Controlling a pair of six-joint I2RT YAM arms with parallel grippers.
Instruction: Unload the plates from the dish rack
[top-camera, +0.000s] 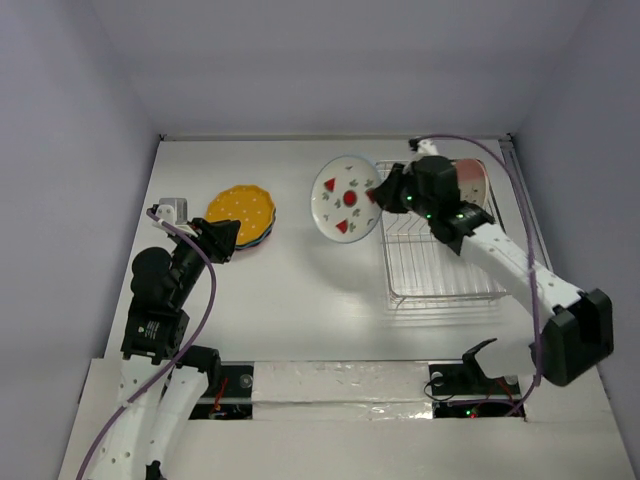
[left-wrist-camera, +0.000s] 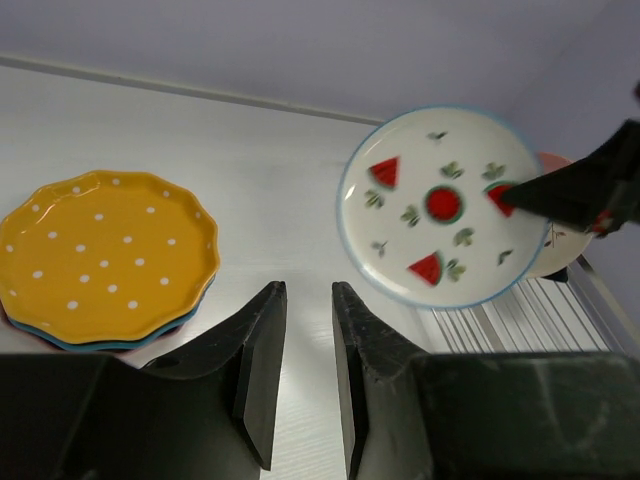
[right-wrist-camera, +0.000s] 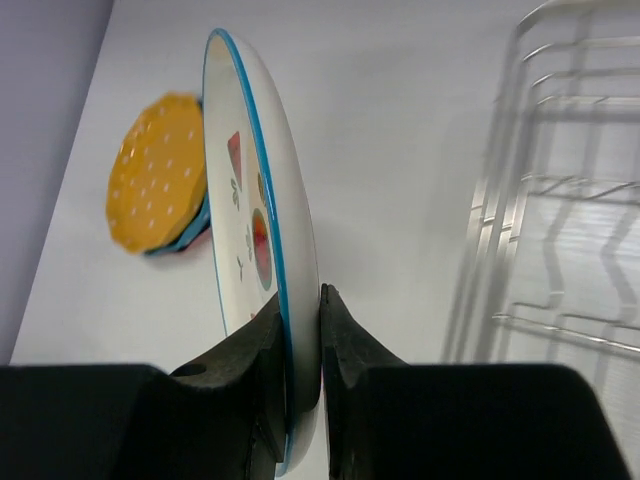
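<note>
While clamped by its rim in the right gripper and hanging tilted between rack and stack, swing plate left, tip flat, lower gently; keep empty, slightly parted left gripper clear.

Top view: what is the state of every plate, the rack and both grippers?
white plate, held in the air by right gripper.
orange plate, lying on other plates.
dish rack, cream plate seen at far end.
left gripper, open, empty.
right gripper, shut on white plate.
</note>
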